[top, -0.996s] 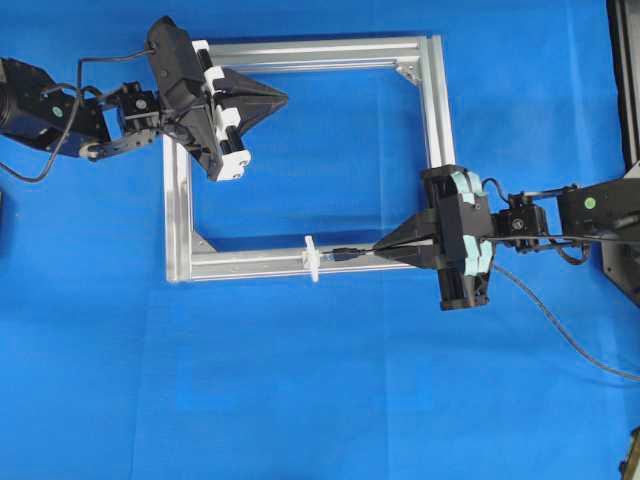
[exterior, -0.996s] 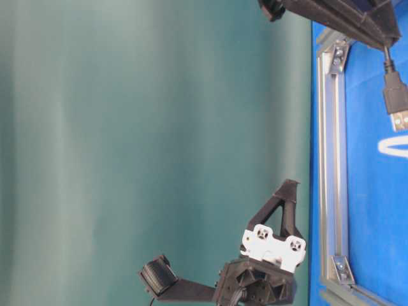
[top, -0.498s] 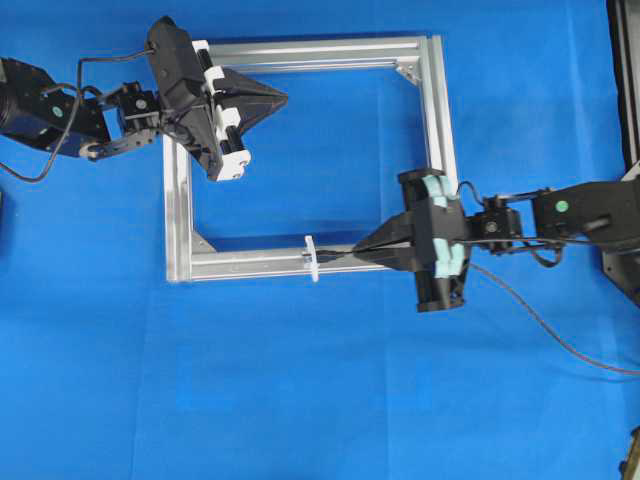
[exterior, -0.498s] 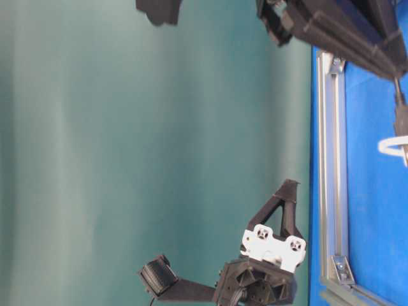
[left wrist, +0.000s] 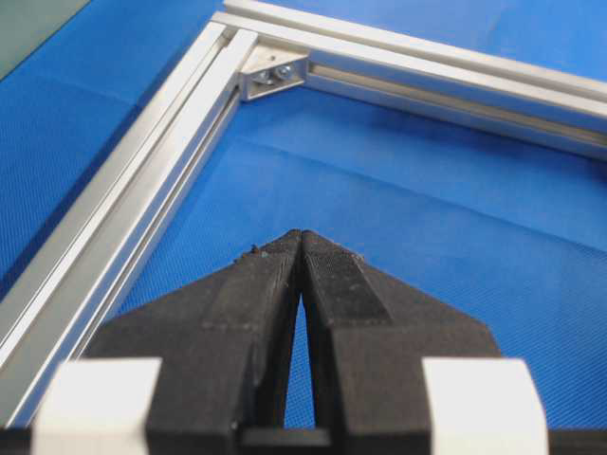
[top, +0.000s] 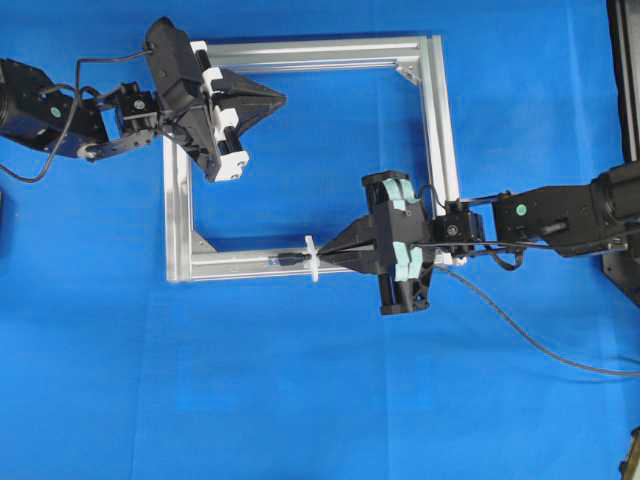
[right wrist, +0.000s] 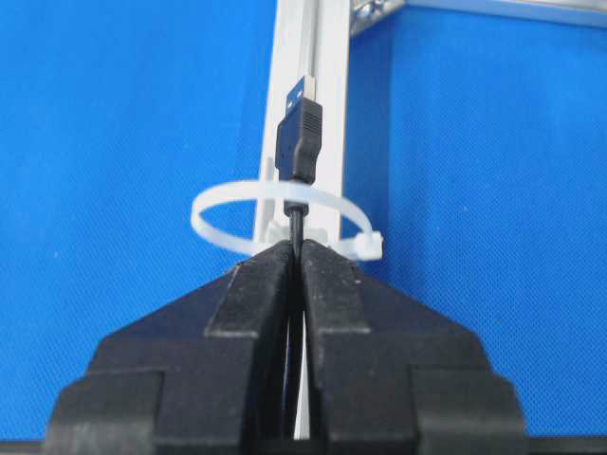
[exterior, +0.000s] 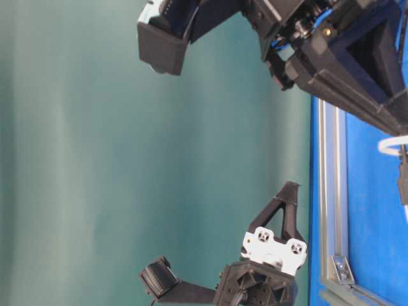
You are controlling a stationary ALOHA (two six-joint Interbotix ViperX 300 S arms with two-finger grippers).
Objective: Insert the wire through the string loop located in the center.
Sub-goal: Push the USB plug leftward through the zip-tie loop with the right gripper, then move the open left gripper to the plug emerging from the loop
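Observation:
My right gripper (top: 326,260) (right wrist: 297,244) is shut on the wire (right wrist: 298,220), a thin black cable ending in a dark plug (top: 289,259) (right wrist: 300,133) with a metal tip. The plug has passed through the white string loop (top: 312,259) (right wrist: 285,220) and lies beyond it over the frame's near bar (top: 240,265). The fingertips touch the loop's near side. The wire trails away to the right (top: 530,335). My left gripper (top: 283,97) (left wrist: 301,237) is shut on nothing and hangs inside the frame's upper left corner. In the table-level view the loop (exterior: 392,145) and plug (exterior: 403,182) show at the right edge.
The silver aluminium frame (top: 440,120) lies on a blue cloth, with corner brackets (top: 409,70) (left wrist: 273,74) inside its corners. A dark stand (top: 625,150) runs along the right edge.
My right gripper has moved left along the near bar, carrying the plug from right of the loop through it to its left side. The left arm has not moved.

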